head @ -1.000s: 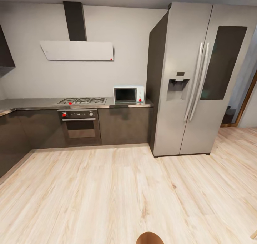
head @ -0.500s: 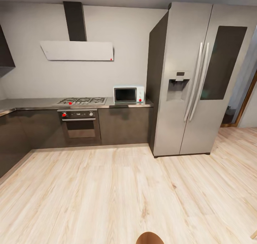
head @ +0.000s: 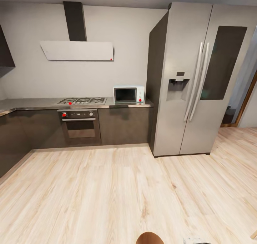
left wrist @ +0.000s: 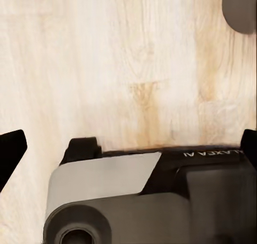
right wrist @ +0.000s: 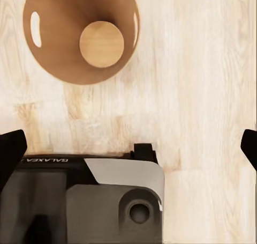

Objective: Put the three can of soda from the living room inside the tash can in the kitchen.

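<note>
I am in the kitchen, facing the silver double-door fridge (head: 200, 79). The tash can (right wrist: 80, 32) stands on the wood floor just in front of my base; the right wrist view looks down into its tan inside, which holds nothing. Its rim (head: 150, 238) pokes up at the bottom edge of the head view. My right gripper (right wrist: 128, 147) hangs open over the floor beside the bin, dark fingertips (right wrist: 10, 150) far apart. My left gripper (left wrist: 128, 147) is open too, fingertips (left wrist: 10, 153) wide, nothing between them. The cans of soda are out of view.
Dark cabinets with a gas hob (head: 82, 101), an oven (head: 80, 126) and a white microwave (head: 129, 94) line the far wall. A doorway (head: 244, 108) opens right of the fridge. Wide wood floor (head: 117, 190) lies ahead. A dark grey rounded shape (left wrist: 241, 8) sits near my left gripper.
The view has held still. A small light-grey part of the robot has come into the head view's bottom edge, right of the bin's rim.
</note>
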`<state>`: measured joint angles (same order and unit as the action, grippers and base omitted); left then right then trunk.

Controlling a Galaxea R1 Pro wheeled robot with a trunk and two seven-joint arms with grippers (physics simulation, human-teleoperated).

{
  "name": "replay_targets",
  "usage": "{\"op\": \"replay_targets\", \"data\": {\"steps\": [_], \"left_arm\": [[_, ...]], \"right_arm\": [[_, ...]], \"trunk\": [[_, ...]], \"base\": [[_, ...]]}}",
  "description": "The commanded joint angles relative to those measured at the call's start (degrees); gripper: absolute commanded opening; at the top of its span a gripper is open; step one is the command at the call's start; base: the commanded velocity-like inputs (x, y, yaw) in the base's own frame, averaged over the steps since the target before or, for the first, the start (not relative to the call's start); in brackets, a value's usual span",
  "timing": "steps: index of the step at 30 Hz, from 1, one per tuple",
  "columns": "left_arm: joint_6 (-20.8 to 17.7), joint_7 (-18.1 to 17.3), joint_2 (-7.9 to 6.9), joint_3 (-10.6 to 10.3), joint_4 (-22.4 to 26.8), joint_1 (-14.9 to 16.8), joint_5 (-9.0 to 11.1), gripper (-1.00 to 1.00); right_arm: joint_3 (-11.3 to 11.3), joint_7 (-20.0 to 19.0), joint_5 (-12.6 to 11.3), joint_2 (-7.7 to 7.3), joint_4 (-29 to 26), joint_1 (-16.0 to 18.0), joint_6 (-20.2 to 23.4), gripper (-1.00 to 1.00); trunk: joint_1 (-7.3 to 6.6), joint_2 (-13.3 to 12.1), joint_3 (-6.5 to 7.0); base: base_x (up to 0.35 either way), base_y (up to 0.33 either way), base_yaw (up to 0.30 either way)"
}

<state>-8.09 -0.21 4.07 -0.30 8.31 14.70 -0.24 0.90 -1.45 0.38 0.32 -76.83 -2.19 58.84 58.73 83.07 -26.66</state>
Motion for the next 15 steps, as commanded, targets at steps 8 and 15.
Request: {"op": "replay_targets", "data": {"steps": [8, 15], "left_arm": [[-2.08, 0.70, -0.02, 0.25, 0.02, 7.36, 0.22, 1.00], [-1.73, 0.89, 0.00, 0.56, 0.04, 9.03, 0.52, 1.00]], "right_arm": [[0.14, 0.50, 0.12, -0.16, 14.59, 9.28, -5.06, 1.00], [-0.34, 0.54, 0.28, -0.01, 19.38, 11.97, -7.92, 1.00]], "trunk": [[0.00, 0.01, -0.01], [0.00, 0.01, -0.01]], "base": [[0.000, 0.000, 0.000], [0.000, 0.000, 0.000]]}}
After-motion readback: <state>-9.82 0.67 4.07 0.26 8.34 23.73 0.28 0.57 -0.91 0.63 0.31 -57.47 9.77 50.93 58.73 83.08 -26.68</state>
